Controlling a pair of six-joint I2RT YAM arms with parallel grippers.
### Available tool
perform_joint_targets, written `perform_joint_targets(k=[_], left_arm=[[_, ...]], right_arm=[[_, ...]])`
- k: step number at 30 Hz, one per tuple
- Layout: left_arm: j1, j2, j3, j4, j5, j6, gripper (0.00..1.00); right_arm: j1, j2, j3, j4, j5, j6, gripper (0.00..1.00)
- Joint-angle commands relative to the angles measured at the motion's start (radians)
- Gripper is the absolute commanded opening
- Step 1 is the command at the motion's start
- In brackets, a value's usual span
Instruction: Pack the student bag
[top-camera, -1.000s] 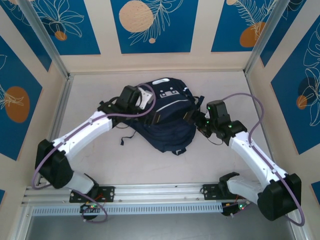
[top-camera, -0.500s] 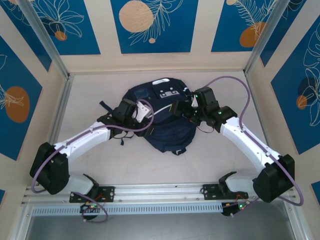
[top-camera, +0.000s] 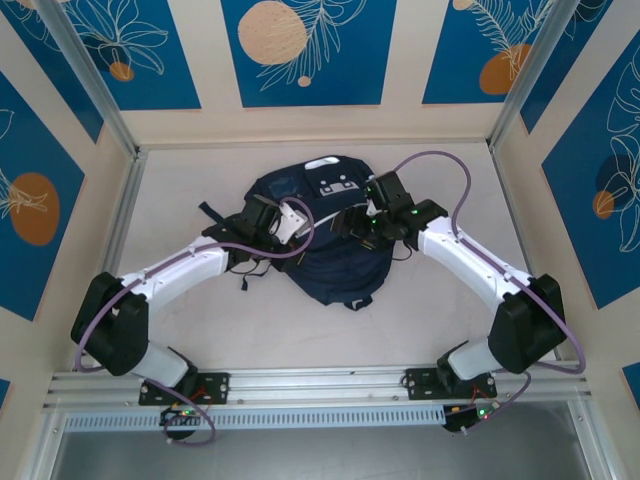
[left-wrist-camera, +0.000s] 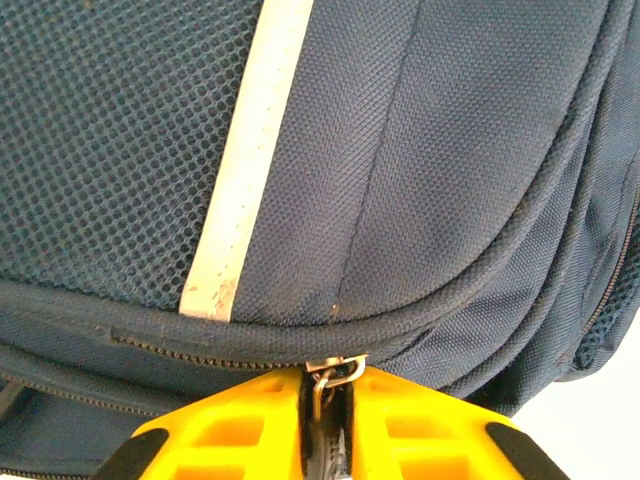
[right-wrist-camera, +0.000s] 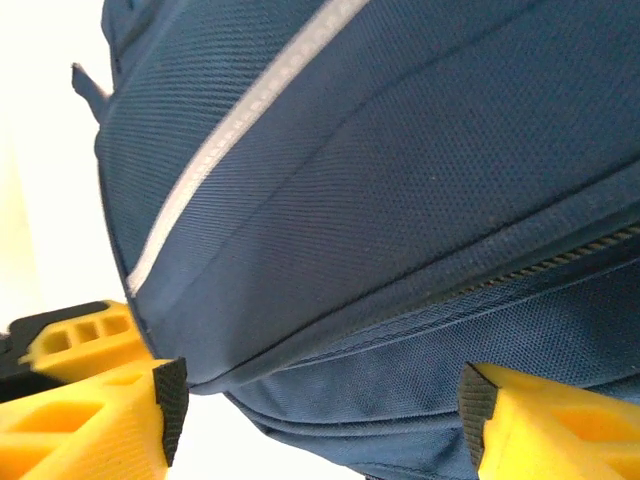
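The student bag (top-camera: 335, 255), a navy-blue backpack with white stripe trim (left-wrist-camera: 248, 150), lies flat at the middle of the table, zipped. My left gripper (top-camera: 283, 222) presses against its left side and is shut on the metal zipper pull (left-wrist-camera: 330, 377), which sits between the yellow fingers (left-wrist-camera: 240, 425). My right gripper (top-camera: 362, 222) is over the bag's right side and stands open, its black pads (right-wrist-camera: 170, 405) set wide apart against the navy fabric (right-wrist-camera: 400, 180) near a closed zipper line (right-wrist-camera: 540, 265).
A dark strap (top-camera: 212, 212) sticks out from the bag's left side and a buckle strap (top-camera: 352, 300) from its near end. The beige tabletop (top-camera: 440, 320) is ringed by walls and metal posts (top-camera: 90, 75). A rail (top-camera: 320, 385) runs along the near edge.
The right arm has swung left from the table beside the bag onto the bag's right side. The left gripper has shifted a little on the bag's left side.
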Motion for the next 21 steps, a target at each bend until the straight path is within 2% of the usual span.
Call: perform_joint_targets(k=[1, 5, 10, 17, 21], left_arm=[[0.007, -0.039, -0.013, -0.032, 0.05, 0.001, 0.09], [0.008, -0.043, -0.023, -0.037, 0.058, -0.018, 0.0], [0.008, -0.056, -0.042, -0.035, 0.075, -0.047, 0.0], [-0.003, -0.113, -0.08, -0.007, 0.108, -0.119, 0.0], [-0.023, -0.138, -0.113, 0.046, 0.122, -0.174, 0.0]], right_arm=[[0.014, 0.027, 0.022, -0.043, 0.016, 0.013, 0.69], [0.026, 0.057, 0.028, -0.029, 0.006, 0.025, 0.61], [0.038, 0.092, 0.028, 0.023, -0.027, 0.043, 0.53], [0.059, 0.161, 0.049, 0.124, -0.098, 0.053, 0.27], [0.076, 0.209, 0.087, 0.154, -0.116, 0.051, 0.22]])
